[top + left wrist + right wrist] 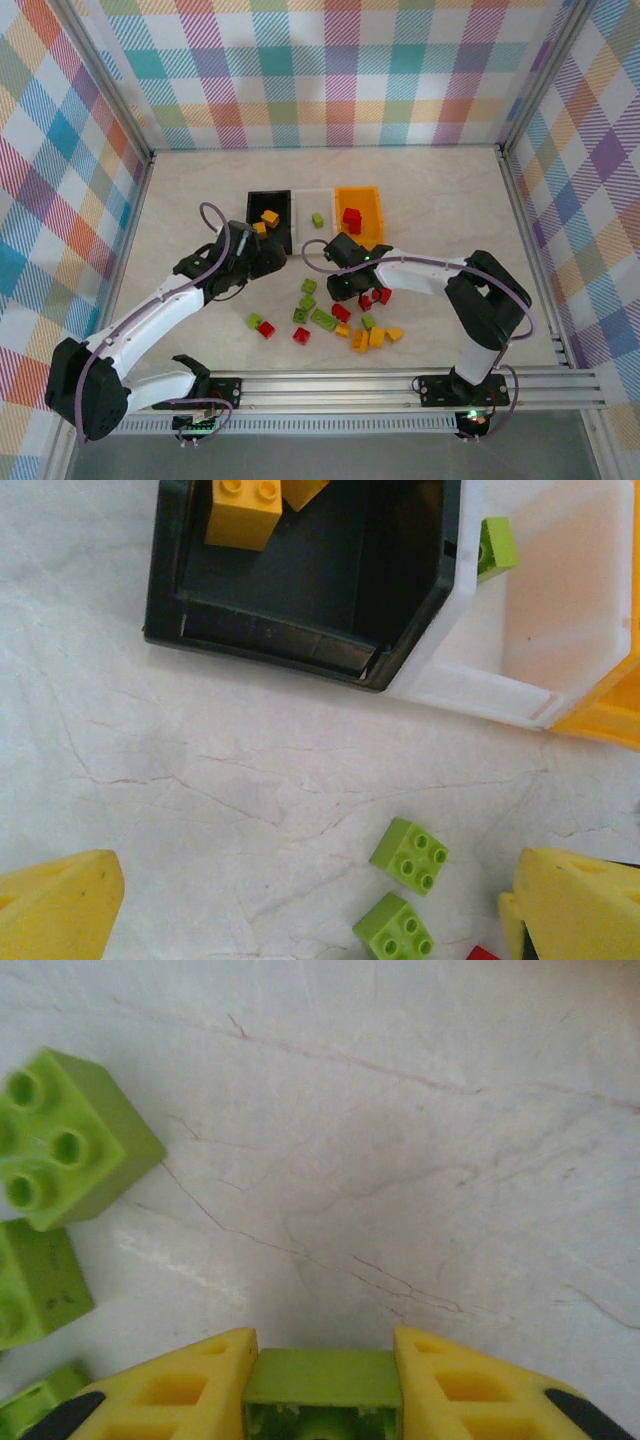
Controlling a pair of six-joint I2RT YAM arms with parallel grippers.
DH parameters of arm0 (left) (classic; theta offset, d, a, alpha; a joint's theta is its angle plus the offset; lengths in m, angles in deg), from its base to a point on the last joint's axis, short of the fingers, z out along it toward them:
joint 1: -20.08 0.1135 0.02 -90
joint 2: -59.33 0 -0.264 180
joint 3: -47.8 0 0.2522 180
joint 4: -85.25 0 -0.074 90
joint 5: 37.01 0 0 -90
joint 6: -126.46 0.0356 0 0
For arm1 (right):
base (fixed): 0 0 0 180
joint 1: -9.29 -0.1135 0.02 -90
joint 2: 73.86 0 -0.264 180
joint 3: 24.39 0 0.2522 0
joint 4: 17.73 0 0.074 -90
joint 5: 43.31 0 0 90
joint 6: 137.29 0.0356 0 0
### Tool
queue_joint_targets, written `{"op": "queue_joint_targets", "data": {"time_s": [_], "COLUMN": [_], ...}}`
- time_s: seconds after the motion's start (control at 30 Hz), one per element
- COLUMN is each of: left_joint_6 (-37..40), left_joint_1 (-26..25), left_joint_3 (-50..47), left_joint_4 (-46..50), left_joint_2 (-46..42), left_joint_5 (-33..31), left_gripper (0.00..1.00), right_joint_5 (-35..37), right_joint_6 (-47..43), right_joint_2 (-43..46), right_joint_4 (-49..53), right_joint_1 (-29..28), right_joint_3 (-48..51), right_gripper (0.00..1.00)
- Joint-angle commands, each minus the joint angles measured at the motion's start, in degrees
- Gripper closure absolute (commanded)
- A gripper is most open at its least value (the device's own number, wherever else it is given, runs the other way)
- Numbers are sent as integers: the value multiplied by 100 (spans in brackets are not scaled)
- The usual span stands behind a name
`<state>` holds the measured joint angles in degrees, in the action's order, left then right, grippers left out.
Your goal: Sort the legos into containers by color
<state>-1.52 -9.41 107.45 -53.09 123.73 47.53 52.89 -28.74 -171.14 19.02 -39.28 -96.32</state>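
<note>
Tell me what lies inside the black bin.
Two yellow-orange bricks lie in the black bin; the rest of its visible floor is bare. Anything beneath the bricks is covered.

Left gripper (310, 905): jaws spread wide. Right gripper (322, 1385): clamped on a green brick (320, 1372). Both arms extended forward.

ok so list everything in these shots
black bin: 1, black, left of row
white bin: 1, white, middle
orange bin: 1, orange, right end
yellow-orange bricks: 2 in black bin, about 4 loose
lime green bricks: 1 in white bin, about 6 loose
red bricks: some in orange bin, about 5 loose
table: 1, pale marble look
left tool: 1, yellow fingers, open
right tool: 1, yellow fingers, shut on a lime green brick
</note>
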Motion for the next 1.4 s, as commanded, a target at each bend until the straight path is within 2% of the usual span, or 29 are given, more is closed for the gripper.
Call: {"op": "queue_joint_targets", "data": {"time_s": [0.0, 0.17, 0.53, 0.63, 0.7, 0.8, 0.9, 1.13, 1.23, 1.37], "left_joint_6": [-98, -350, -741, -722, -661, -538, -506, -752, -836, -893], "left_joint_1": [-12, -12, -12, -12, -12, -12, -116, -1002, -1144, -1199], "left_joint_3": [-95, -420, -875, -898, -881, -823, -881, -1080, -1147, -1255], "left_joint_4": [343, 608, 875, 892, 949, 1070, 1108, 972, 945, 1033], "left_joint_2": [-309, -766, -1116, -1096, -1061, -943, -808, -166, 190, 327], "left_joint_5": [-128, -269, -343, -307, -282, -170, -23, -206, -295, -390], "left_gripper": [0, 0, 0, 0, 0, 3, 6, 16, 28, 37], "right_joint_5": [87, -38, 233, 216, 159, 93, 6, -101, -118, -123], "right_joint_6": [-176, -444, -545, -527, -527, -527, -505, -406, -374, -338], "right_joint_2": [485, 164, -2146, -2544, -2662, -2598, -2374, -1624, -1343, -1023], "right_joint_4": [-14, 209, 682, 832, 822, 750, 634, 39, -153, -357], "right_joint_1": [107, 317, 883, 959, 990, 993, 991, 975, 977, 981], "right_joint_3": [-264, -1419, -4183, -4641, -4804, -4879, -4750, -3634, -3162, -2629], "right_gripper": [66, 66, 64, 58, 50, 32, 25, 23, 23, 23]}}
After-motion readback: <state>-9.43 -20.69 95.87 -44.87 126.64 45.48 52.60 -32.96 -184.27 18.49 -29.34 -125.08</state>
